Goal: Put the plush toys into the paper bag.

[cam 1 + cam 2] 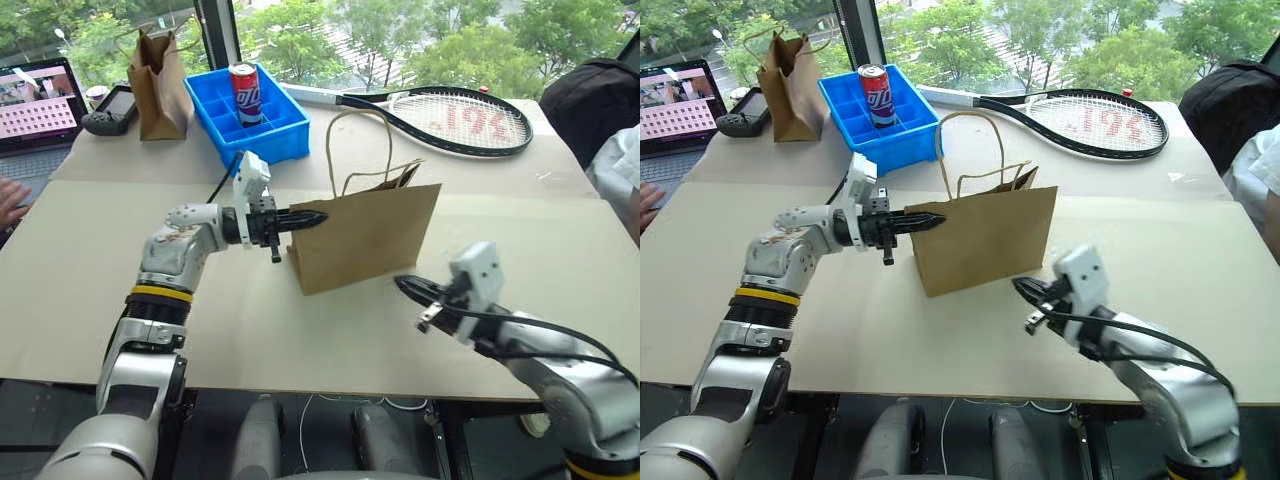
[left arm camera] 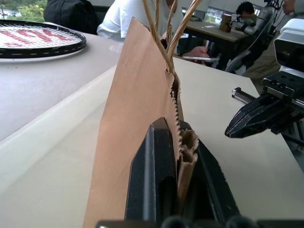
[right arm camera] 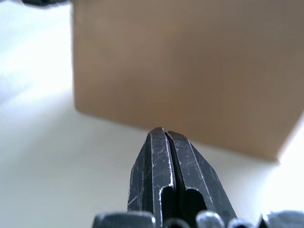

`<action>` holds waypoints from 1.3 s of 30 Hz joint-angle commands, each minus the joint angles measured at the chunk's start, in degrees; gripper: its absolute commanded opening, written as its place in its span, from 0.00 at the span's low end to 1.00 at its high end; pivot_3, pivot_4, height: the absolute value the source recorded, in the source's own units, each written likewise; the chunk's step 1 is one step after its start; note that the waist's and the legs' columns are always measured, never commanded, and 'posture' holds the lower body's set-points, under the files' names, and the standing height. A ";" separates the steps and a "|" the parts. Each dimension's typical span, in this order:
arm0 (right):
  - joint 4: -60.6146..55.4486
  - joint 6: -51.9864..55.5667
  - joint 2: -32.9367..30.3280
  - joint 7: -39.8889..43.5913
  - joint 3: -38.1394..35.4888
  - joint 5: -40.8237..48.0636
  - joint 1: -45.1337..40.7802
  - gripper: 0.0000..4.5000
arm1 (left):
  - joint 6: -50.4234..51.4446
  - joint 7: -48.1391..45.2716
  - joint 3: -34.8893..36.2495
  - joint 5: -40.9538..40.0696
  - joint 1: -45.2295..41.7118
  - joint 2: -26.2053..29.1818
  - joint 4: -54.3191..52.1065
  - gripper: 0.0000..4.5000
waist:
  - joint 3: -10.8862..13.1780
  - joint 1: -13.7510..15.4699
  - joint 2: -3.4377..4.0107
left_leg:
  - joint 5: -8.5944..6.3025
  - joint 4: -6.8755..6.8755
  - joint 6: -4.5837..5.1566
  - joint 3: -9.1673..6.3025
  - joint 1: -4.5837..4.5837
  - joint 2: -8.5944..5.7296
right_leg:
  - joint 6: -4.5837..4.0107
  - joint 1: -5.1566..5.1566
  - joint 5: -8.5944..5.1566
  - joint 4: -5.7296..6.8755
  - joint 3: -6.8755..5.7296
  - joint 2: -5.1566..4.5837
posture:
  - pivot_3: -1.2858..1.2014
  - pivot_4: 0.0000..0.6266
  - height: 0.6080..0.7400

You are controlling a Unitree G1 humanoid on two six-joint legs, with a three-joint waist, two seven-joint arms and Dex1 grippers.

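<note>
Paper bag (image 1: 365,238), wide and of brown kraft paper, stands upright at the middle of the frame on the pale table (image 1: 90,270), its two cord handles (image 1: 352,140) looping up above the mouth. The left gripper (image 1: 310,217) reaches in level from the left and is clamped on the bag's upper left edge. The right gripper (image 1: 405,287) sits at the lower right, just apart from the bag's front face, fingers pressed together with nothing between them.

By the look of it the bag is light and thin: stiff enough to stand, but easy to crumple, tip or drag, so the top rim near a corner seems the sensible place to hold it while the mouth is opened. The plush toys would likely be soft and forgiving, safe to squeeze anywhere; whether they already lie inside the bag cannot be told.

The head views give the layout: a blue bin (image 1: 285,135) holding a can (image 1: 244,93) at the upper centre, a narrower paper bag (image 1: 158,88) at the upper left, a racket (image 1: 460,120) at the upper right. The left wrist view adds what those lack: the serrated paper rim folded between the two fingers. The right wrist view shows the closed fingers (image 3: 159,166) pointing at the bag's plain side wall.
</note>
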 commanded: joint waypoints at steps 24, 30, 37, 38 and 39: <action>5.73 -2.03 -8.48 5.78 -11.39 -0.59 1.34 0.00 | 16.90 -9.52 2.11 -8.89 9.42 13.29 -16.65 0.48 | 0.00 -0.53 0.01 | 0.03 -0.03 -0.02 0.02 0.10 0.02 | 0.01 0.07 -0.01 -0.02 0.03 0.01 | 0.52 0.24 0.42; 7.33 -3.90 -7.79 8.59 -15.35 0.43 4.34 0.00 | 25.89 -3.27 13.84 -17.35 11.63 17.47 -19.19 0.95 | 0.00 -0.71 0.02 | 0.03 -0.04 -0.01 0.02 0.10 0.04 | 0.01 0.06 -0.01 -0.01 0.02 0.00 | 0.52 0.24 0.42; 10.17 -8.69 -4.44 9.69 -19.07 0.62 5.80 0.00 | 26.13 6.53 26.05 -18.26 22.09 19.73 -20.09 0.99 | 0.00 -0.87 0.02 | 0.03 -0.04 -0.02 0.03 0.16 0.06 | 0.01 0.08 -0.01 0.02 0.03 0.00 | 0.52 0.24 0.42; 10.67 -9.51 -3.62 9.50 -19.42 0.48 6.15 0.00 | 23.44 8.03 26.25 -16.19 24.61 19.47 -20.80 0.99 | -0.01 -0.84 0.02 | 0.03 -0.04 -0.02 0.03 0.16 0.06 | 0.01 0.07 -0.01 0.02 0.03 0.00 | 0.52 0.24 0.42; 11.22 -10.23 -2.69 9.33 -19.87 0.71 6.40 0.00 | 19.42 10.71 25.77 -12.73 27.04 18.76 -21.72 0.99 | -0.01 -0.76 0.02 | 0.03 -0.04 -0.02 0.04 0.16 0.06 | 0.01 0.07 -0.01 0.01 0.03 0.00 | 0.52 0.24 0.42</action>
